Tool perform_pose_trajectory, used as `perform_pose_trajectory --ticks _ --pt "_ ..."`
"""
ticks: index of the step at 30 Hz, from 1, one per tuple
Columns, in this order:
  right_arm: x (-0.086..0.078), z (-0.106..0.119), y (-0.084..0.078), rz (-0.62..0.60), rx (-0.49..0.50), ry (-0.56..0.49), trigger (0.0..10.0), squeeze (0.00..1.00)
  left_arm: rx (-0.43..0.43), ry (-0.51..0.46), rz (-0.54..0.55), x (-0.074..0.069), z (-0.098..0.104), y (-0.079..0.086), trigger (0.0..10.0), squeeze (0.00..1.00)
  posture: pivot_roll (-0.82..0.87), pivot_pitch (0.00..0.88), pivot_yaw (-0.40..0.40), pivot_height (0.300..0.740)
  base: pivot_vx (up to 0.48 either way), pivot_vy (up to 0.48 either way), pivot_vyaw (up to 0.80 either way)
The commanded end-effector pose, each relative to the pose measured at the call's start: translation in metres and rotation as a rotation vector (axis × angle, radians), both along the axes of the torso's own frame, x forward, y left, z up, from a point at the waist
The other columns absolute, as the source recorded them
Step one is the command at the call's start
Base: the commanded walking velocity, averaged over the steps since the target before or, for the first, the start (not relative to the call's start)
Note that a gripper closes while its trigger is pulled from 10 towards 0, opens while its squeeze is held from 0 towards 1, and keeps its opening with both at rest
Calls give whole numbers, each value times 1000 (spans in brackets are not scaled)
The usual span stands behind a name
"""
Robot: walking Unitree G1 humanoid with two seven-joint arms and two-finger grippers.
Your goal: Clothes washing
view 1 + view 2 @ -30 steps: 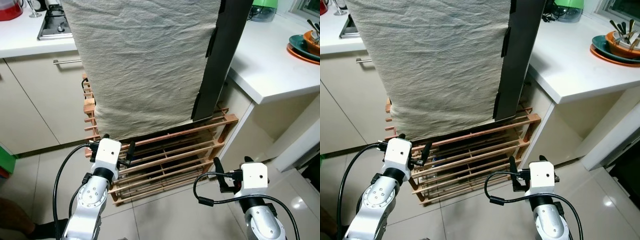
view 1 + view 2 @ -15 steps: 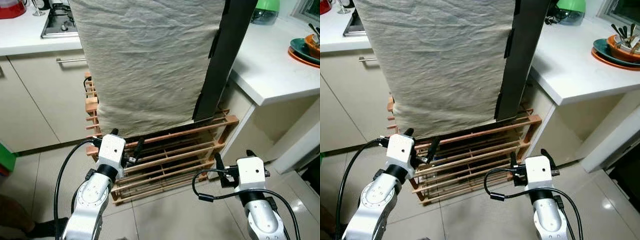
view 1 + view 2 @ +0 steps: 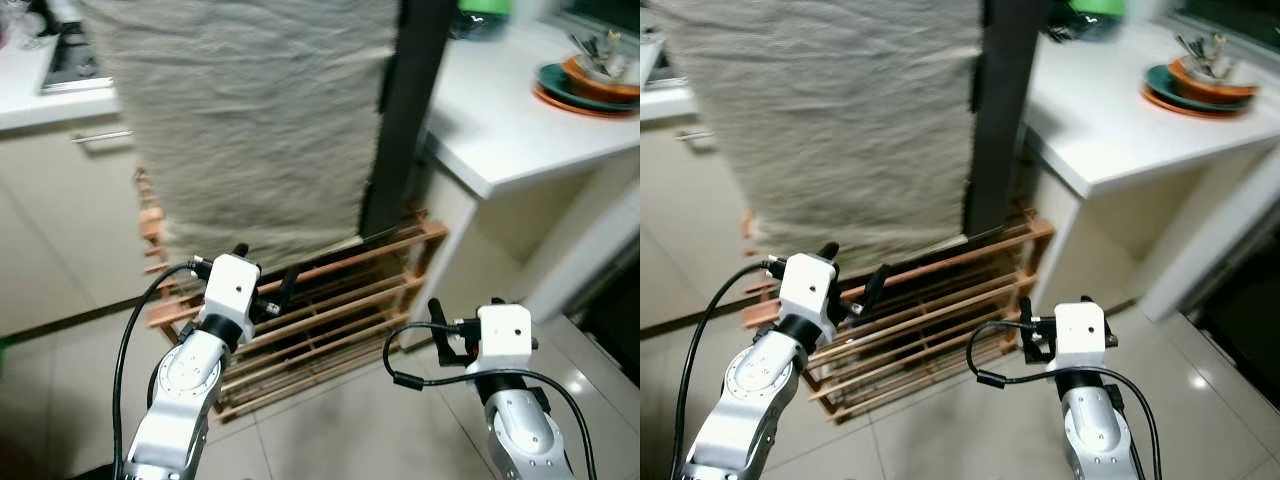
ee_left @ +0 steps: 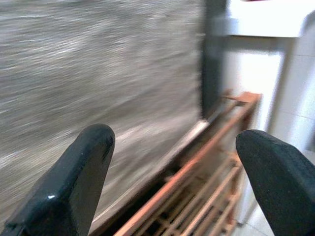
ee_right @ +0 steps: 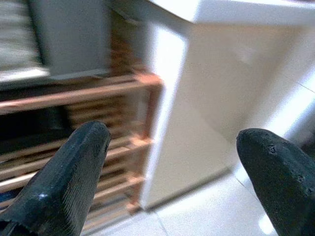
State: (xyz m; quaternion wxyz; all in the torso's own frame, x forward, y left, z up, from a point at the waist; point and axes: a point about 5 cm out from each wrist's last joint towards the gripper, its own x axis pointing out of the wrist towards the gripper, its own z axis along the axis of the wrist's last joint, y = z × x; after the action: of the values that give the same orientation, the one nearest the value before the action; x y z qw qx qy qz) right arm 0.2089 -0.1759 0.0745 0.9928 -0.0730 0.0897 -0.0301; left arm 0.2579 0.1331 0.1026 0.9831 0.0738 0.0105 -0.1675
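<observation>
Your left gripper (image 4: 172,182): fingers spread, before the grey woven cloth (image 3: 250,120) | right gripper (image 5: 172,182): spread, empty, facing the slatted wooden rack (image 3: 330,310) beside white counter (image 3: 500,130)

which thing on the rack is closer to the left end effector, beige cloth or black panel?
The wide beige cloth: its hem hangs just above the left end effector. The narrow black panel stands further right, beside the white counter.

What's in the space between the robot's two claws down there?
Between the left tool and the right tool, the eye views show the lower slats of the wooden rack and bare floor tiles.
</observation>
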Motion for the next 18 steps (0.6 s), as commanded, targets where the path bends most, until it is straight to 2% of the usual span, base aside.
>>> perform_pose_trajectory --ticks 1,4,10,13,18 --pt "0 4 -1 -24 19 -5 10000 0 7 -47 -15 2 10 -2 10000 0 -147 0 25 740 0 0 -800" --pt "-1 4 -2 -49 38 3 10000 0 51 -36 -9 2 9 0 10000 0 -145 0 40 740 0 0 -800" --pt "-2 2 4 -52 43 13 10000 0 -2 -23 -38 1 11 -3 10000 0 -143 0 43 740 0 0 -800" --pt "-3 1 4 -58 42 25 10000 0 13 -18 -25 2 10 -3 10000 0 -142 0 40 740 289 0 -800" --pt "0 4 2 -68 45 17 10000 0 -9 -20 4 6 14 -1 10000 0 -138 0 35 740 298 0 -800"
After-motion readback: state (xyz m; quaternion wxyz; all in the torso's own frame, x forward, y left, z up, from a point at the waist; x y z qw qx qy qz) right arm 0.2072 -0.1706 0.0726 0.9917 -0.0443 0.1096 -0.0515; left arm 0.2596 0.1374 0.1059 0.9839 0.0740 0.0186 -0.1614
